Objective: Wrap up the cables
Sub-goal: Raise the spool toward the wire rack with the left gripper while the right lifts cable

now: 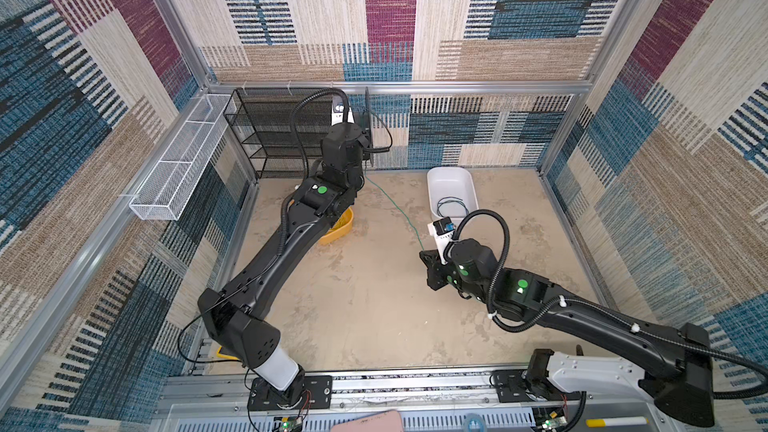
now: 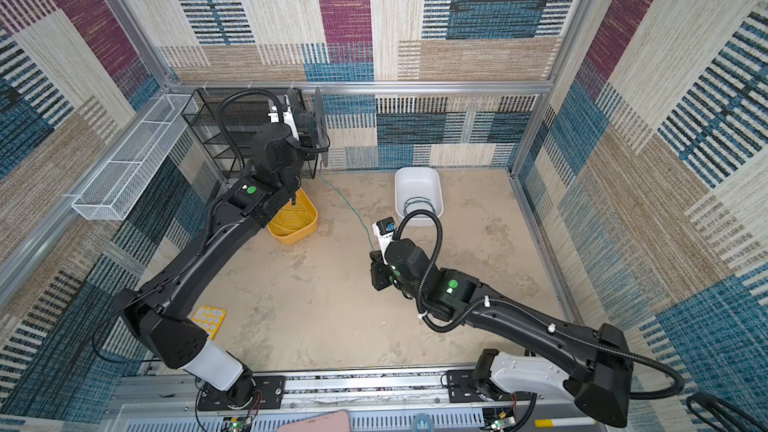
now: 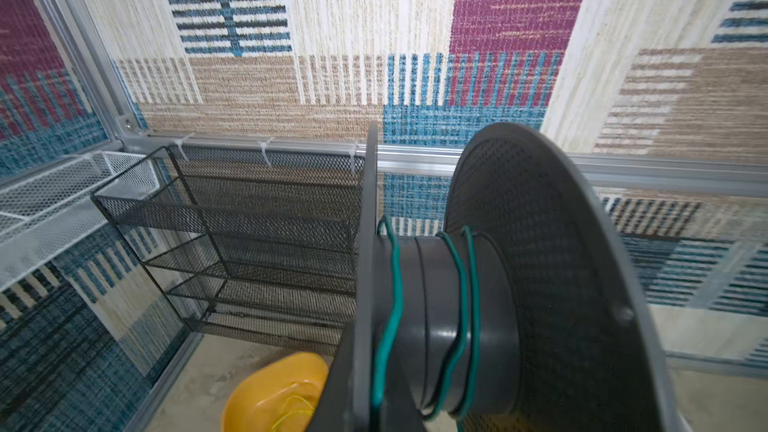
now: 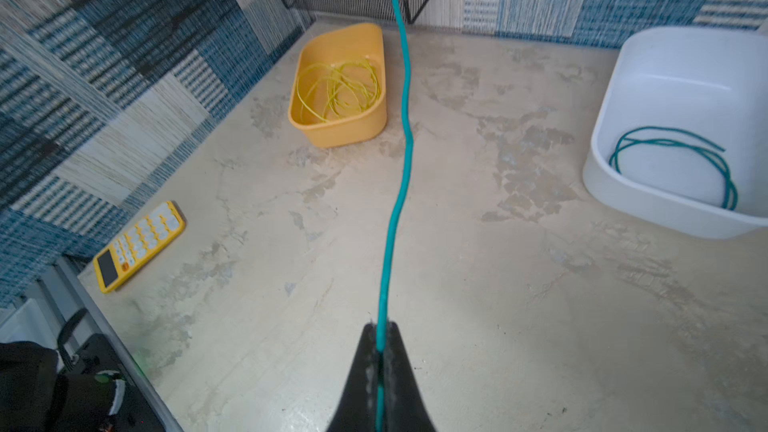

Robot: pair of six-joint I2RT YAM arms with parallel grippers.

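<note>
Wrap barely started, by my read. teal cable [image 4: 406, 76] has roughly three loose turns on the hub of the spool [image 3: 428, 305], spaced apart and not packed, so most of the hub is bare. Spool is up off the bench [image 4: 498, 284], near the back wall beside the black mesh rack [image 3: 270, 251], at the end of the left arm. left gripper [image 2: 311, 146] has its fingers hidden behind the flange. It reads as closed, and since the spool hangs in the air at that wrist I take it as clamped on the spool. right gripper [image 4: 380, 332] is closed on the same cable, pinched between the tips. From there the cable runs in a slightly wavy line above the bench, passing between the yellow bin [image 4: 336, 132] and the white bin [image 4: 648, 201], up to the spool. How much tail sits behind the right gripper: can't see. Left to do: wind in that whole free span, then the second teal cable [image 4: 728, 191], lying coiled and unspooled in the white bin. yellow cable [image 4: 332, 93] sits loose in the yellow bin; can't tell if it's in scope. calculator [image 4: 139, 245] lies on the bench well off to the side, not involved.
</note>
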